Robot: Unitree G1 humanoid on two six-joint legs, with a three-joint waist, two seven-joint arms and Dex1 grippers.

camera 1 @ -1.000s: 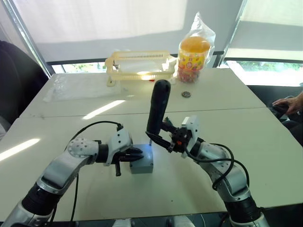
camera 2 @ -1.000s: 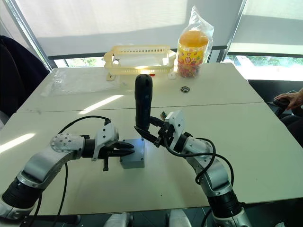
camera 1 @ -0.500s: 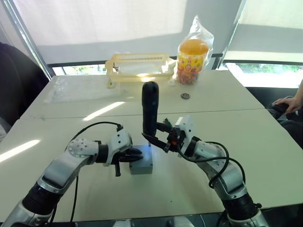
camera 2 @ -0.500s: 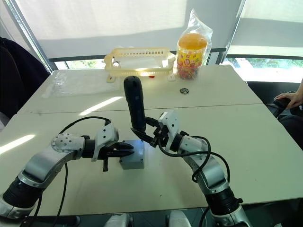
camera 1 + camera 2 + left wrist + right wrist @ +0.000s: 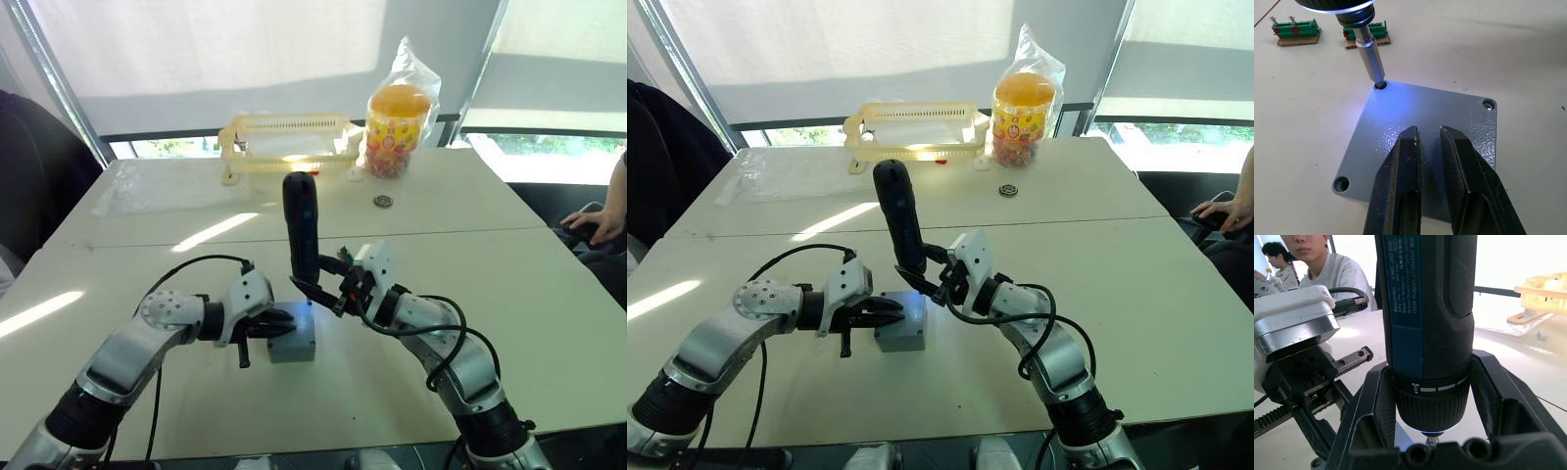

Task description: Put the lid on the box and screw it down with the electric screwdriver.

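So the right end effector (image 5: 921, 277) has swung the electric screwdriver (image 5: 900, 217) over from its earlier lean, and the bit now sits right in a corner screw hole of the lid (image 5: 1420, 147), light glowing blue on the grey surface. That looks like the start of driving another corner: the left wrist view shows a screw already in the corner across from the bit, while the corner nearest the left fingers (image 5: 1400, 166) is still an empty hole, so there's probably more to go. The right end effector is clamped around the driver's body just above its collar, tool nearly upright with its top tipped slightly toward the left arm. The left end effector (image 5: 279, 323) holds nothing, with only a thin gap between its fingers, which press flat on the lid to pin it and the box (image 5: 900, 336) to the bench (image 5: 549, 294). The box sits directly under both end effectors. Just past the bit are two small green terminal blocks (image 5: 1364, 36), close but not touching. Well beyond the driver sit a yellow basket (image 5: 284, 137), a candy jar (image 5: 397, 113) and a small round thing (image 5: 384, 200); nothing blocks the work.
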